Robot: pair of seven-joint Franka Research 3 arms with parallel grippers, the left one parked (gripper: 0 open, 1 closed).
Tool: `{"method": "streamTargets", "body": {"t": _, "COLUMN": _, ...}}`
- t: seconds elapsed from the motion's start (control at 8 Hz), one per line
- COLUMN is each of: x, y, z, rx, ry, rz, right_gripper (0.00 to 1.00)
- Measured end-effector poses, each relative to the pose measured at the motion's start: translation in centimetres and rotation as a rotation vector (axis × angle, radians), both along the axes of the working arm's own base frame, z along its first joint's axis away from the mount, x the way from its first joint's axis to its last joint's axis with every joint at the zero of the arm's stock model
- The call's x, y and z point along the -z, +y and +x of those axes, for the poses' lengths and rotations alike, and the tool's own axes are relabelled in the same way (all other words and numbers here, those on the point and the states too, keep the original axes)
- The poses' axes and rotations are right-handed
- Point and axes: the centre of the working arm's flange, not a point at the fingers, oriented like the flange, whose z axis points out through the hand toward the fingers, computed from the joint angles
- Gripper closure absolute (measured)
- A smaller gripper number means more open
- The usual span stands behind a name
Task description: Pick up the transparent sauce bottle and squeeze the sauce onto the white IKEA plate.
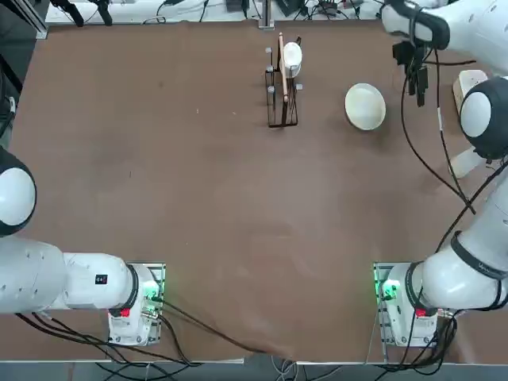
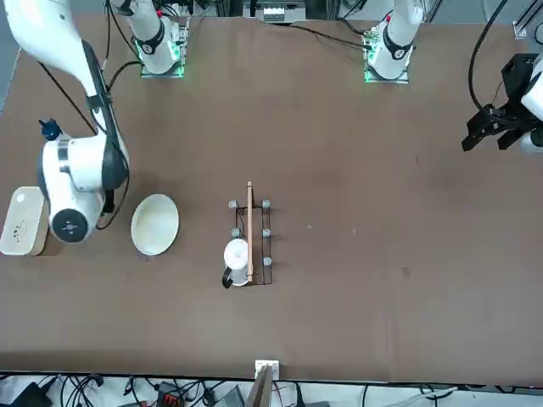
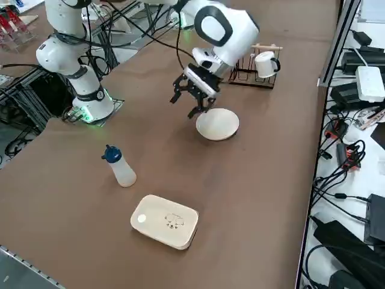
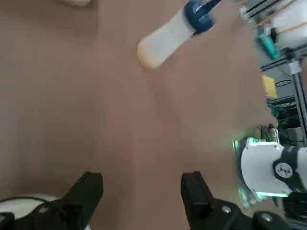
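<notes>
Black fingers (image 4: 86, 191) of the right gripper (image 3: 194, 101) stand well apart, jaws wide, nothing between them but bare brown table (image 1: 198, 198). Gripper hangs above the tabletop, just beside the plate (image 3: 217, 124) on the side toward the arm bases, not touching it; wrist view catches a sliver of pale rim by one finger. In the top view the gripper (image 1: 414, 70) sits near the far right corner, right of the plate (image 1: 365, 105). Plate is round, cream-white, lying flat with nothing visible on it. Bottle (image 3: 120, 168) stands upright on the table, well apart from the gripper and nearer the robot's right-hand table edge; whitish body, dark blue cap on top. Wrist view shows the bottle (image 4: 170, 34) beyond the fingertips with open tabletop between. In the front view only its blue cap (image 2: 49, 130) shows, the rest behind the arm. White rounded box (image 3: 165, 221) lies flat near the bottle, close to the same table edge, a small mark printed on its lid. Beyond the plate, toward the far edge, a black wire rack (image 1: 282, 94) holds a wooden piece and a small white mug (image 1: 292, 55) standing upright among the bars. Right arm base (image 1: 401, 302) shows a green light at the near edge.
</notes>
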Motion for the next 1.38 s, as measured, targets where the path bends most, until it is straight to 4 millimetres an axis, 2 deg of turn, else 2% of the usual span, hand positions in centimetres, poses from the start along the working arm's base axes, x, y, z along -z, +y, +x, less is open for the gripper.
{"method": "streamTargets", "body": {"t": 0.25, "x": -2.9, "y": 1.1, "z": 1.4, "rx": -0.171, "ry": -0.002, "rz": 0.278, "right_gripper": 0.00}}
{"method": "streamTargets", "body": {"t": 0.5, "x": -5.7, "y": 1.1, "z": 2.0, "rx": -0.344, "ry": -0.022, "rz": 0.486, "right_gripper": 0.00}}
{"method": "streamTargets", "body": {"t": 0.62, "x": -8.3, "y": 0.6, "z": 2.0, "rx": -0.463, "ry": -0.051, "rz": 0.599, "right_gripper": 0.00}}
{"method": "streamTargets", "body": {"t": 0.75, "x": -11.7, "y": 0.0, "z": 1.3, "rx": -0.605, "ry": -0.076, "rz": 0.687, "right_gripper": 0.00}}
{"method": "streamTargets", "body": {"t": 1.0, "x": -18.2, "y": -0.2, "z": -1.5, "rx": -0.891, "ry": -0.104, "rz": 0.790, "right_gripper": 0.00}}
{"method": "streamTargets", "body": {"t": 1.38, "x": -26.3, "y": 1.6, "z": -6.4, "rx": -1.175, "ry": -0.180, "rz": 0.772, "right_gripper": 0.00}}
